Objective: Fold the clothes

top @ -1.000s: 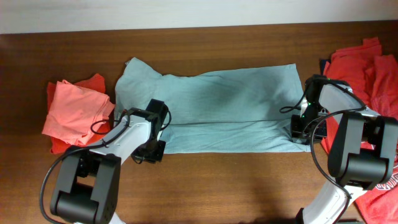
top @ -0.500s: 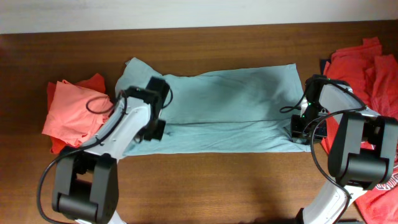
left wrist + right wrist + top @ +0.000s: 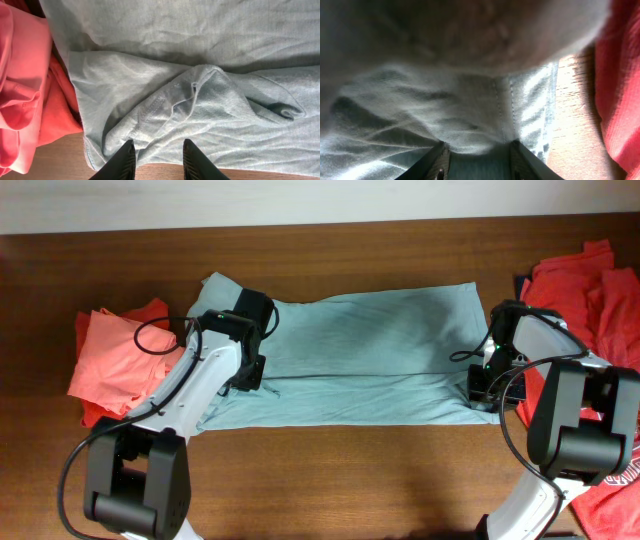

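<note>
A light grey-green shirt (image 3: 370, 350) lies spread flat across the middle of the wooden table. My left gripper (image 3: 250, 372) hovers over its left part, near the sleeve. In the left wrist view the fingers (image 3: 159, 161) are open and empty above the rumpled sleeve and hem (image 3: 200, 100). My right gripper (image 3: 487, 385) sits low on the shirt's right edge. In the right wrist view its fingers (image 3: 479, 162) stand apart with bunched shirt cloth (image 3: 445, 110) bulging between them.
A salmon-red folded garment (image 3: 115, 360) lies at the left, touching the shirt's sleeve; it also shows in the left wrist view (image 3: 20, 75). A pile of red clothes (image 3: 590, 290) lies at the right edge, close to the right gripper (image 3: 620, 75). Bare wood (image 3: 350, 470) runs along the front.
My left gripper has moved from the shirt's near left hem up and away, over the sleeve area. The right arm has not moved.
</note>
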{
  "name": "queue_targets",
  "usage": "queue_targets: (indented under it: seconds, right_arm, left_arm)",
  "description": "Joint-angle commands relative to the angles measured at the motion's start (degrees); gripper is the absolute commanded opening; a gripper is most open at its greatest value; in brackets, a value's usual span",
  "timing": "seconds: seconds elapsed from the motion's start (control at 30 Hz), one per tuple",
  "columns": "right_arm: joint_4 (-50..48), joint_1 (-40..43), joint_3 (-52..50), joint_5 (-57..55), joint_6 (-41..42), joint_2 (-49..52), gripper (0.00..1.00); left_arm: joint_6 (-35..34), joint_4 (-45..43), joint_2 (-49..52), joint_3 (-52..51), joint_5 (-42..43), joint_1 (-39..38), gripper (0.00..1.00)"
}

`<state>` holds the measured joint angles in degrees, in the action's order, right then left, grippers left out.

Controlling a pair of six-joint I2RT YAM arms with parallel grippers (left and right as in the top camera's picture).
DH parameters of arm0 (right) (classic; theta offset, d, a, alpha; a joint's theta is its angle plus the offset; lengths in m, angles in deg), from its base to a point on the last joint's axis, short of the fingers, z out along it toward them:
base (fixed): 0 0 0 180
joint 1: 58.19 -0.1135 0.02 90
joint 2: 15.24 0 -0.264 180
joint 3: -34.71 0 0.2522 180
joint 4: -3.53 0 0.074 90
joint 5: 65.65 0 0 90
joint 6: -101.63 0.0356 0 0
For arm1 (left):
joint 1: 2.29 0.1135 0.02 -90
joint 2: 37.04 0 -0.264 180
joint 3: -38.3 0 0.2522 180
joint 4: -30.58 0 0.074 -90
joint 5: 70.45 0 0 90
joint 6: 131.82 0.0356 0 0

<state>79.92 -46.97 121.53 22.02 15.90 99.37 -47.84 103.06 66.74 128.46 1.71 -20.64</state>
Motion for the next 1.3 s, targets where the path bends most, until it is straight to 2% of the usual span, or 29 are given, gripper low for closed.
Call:
queue_targets:
  seconds: [0.0, 0.3, 0.4, 0.43, 0.53, 0.7, 0.83, 0.93, 1.07, 1.27]
  right_arm:
    - [-1.5, 0.1, -1.3, -0.7, 0.7, 2.0, 0.44]
    - [-0.7, 0.1, 0.2, 1.9, 0.7, 1.7, 0.43]
    - [2.2, 0.1, 4.2, 1.8, 0.7, -0.6, 0.46]
    - [3.1, 0.1, 5.6, 1.8, 0.7, -1.5, 0.47]
    - [6.9, 0.1, 12.2, 1.6, 0.7, -5.1, 0.51]
    - [10.6, 0.1, 23.1, 1.7, 0.5, -9.0, 0.63]
    - [10.1, 0.0, 29.0, 2.4, -1.5, -9.4, 0.66]
    - [8.7, 0.0, 29.4, 4.4, -4.3, -9.4, 0.67]
    - [7.8, 0.0, 29.4, 5.4, -5.8, -9.4, 0.68]
    - [8.7, 0.0, 29.4, 5.4, -5.8, -9.4, 0.68]
  left_arm:
    - [-0.1, 0.2, 0.9, 0.3, 0.0, 0.2, 0.32]
    - [-2.3, -1.2, 0.7, 1.4, 0.2, 0.5, 0.31]
    - [-2.3, -0.6, 0.2, 4.7, 0.1, 0.7, 0.33]
    - [-2.3, -0.6, -0.1, 5.9, 0.2, 0.8, 0.34]
    - [-2.3, -0.5, -0.7, 11.3, 2.8, 1.8, 0.49]
    - [-2.0, -1.3, -0.7, 17.7, 6.6, 5.2, 0.60]
    - [3.1, -7.4, -0.4, 18.4, 14.7, 10.0, 0.63]
    - [4.8, -12.1, 0.8, 18.6, 18.5, 13.8, 0.64]
    - [8.2, -19.1, 5.8, 20.0, 27.9, 19.7, 0.65]
    - [9.6, -29.2, 14.4, 21.8, 30.4, 22.9, 0.68]
